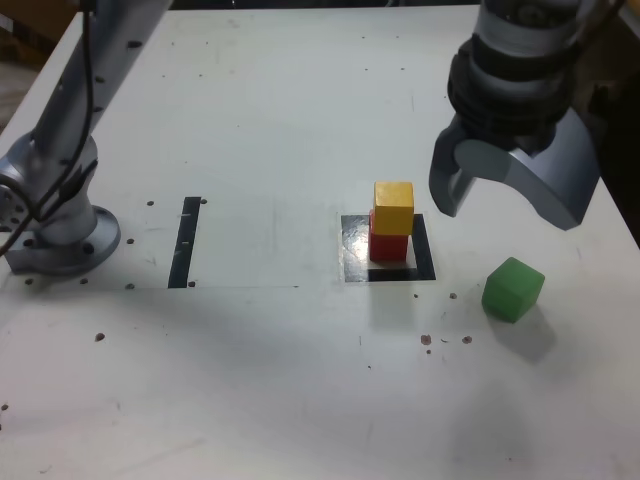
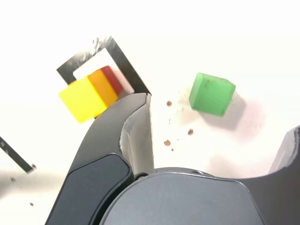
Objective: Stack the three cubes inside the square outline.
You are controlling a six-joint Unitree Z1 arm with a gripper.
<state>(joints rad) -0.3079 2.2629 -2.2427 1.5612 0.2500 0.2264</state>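
The white worktop [image 1: 240, 380] fills most of the exterior view, its far edge running across the top and its right edge slanting down past the gripper. The grey robot arm [image 1: 65, 200] has its round base by the worktop's left edge. The gripper [image 1: 510, 220] hangs above the worktop's right-hand part, its two fingers spread wide apart with nothing pinched between them.

Beneath and to the left of it in the exterior view, the black square outline [image 1: 424, 248] lies flat on the worktop, nearer the right edge than the left. A straight black tape strip [image 1: 185, 242] lies between the arm's base and the outline, well apart from both.

The three cubes look equal in size. The red cube [image 1: 389, 248] sits within the outline, and the yellow cube [image 1: 393, 208] rests on top of it, hiding part of it. The green cube [image 1: 513, 290] is by itself on the bare worktop, outside the outline, between it and the right edge. Small dark brown spots [image 1: 426, 340] dot the surface, some of them between the outline and the green cube.
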